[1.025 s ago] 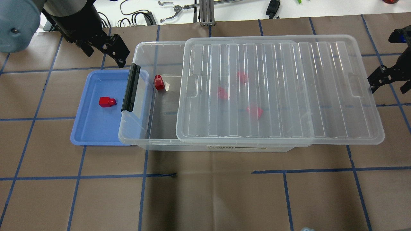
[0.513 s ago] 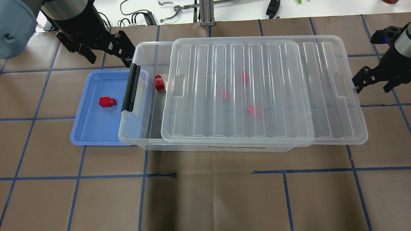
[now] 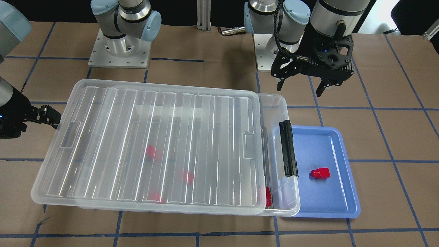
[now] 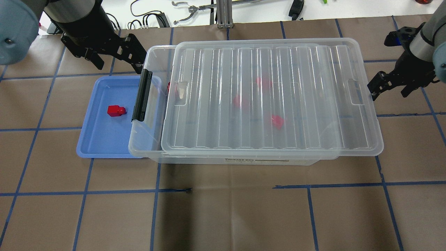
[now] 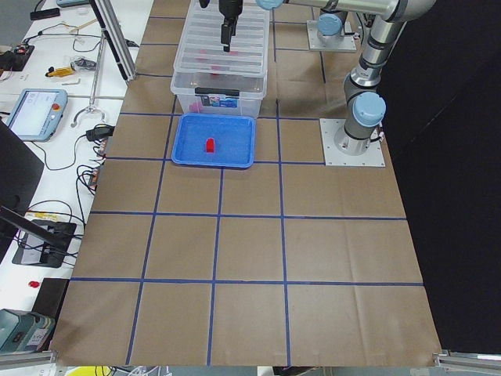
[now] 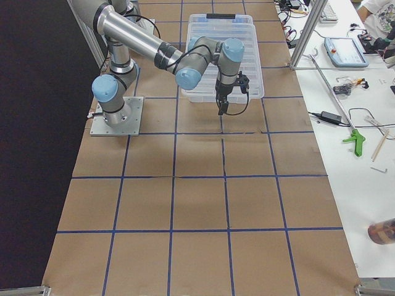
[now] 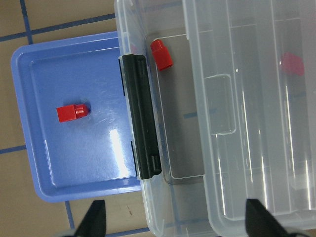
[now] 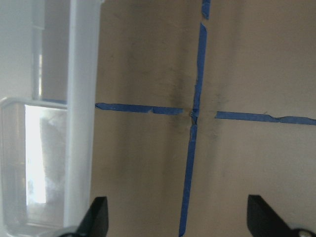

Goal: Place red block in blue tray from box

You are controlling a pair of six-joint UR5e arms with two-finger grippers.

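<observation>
One red block lies in the blue tray, also seen in the front view and the left wrist view. The clear box stands beside the tray, its black latch over the tray's edge. The ribbed lid covers most of the box. Another red block sits in the narrow open gap; three more blur under the lid. My left gripper is open and empty above the tray's far edge. My right gripper is open, one finger at the lid's right end.
Brown paper with a blue tape grid covers the table. Cables and hand tools lie on the white bench beyond the far edge. The two arm bases stand behind the box in the front view.
The lid has slid left over the box, narrowing the open gap and partly covering the block there. My right gripper moved left with it. My left gripper shifted slightly.
</observation>
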